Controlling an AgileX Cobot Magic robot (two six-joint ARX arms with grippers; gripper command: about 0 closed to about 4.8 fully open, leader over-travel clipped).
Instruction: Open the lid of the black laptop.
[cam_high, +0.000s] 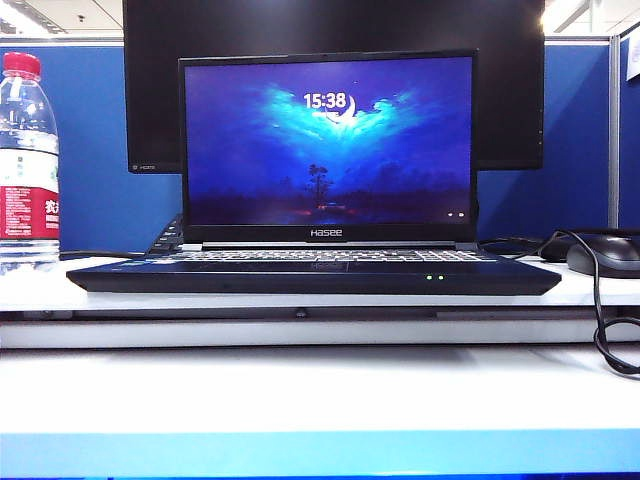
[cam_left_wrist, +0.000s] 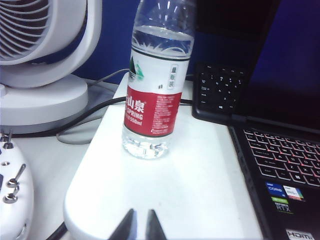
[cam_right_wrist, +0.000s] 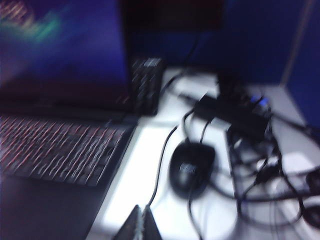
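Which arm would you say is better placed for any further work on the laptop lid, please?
Neither has much to do: the lid already stands open. If needed, probably right: its gripper hangs by the mouse beside the keys, while the left gripper sits in front of the bottle.

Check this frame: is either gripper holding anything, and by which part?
Nothing is held. The left gripper hangs over the white board near the bottle; the right gripper, fingertips together, is near the mouse.

low frontal view, flanking wrist views
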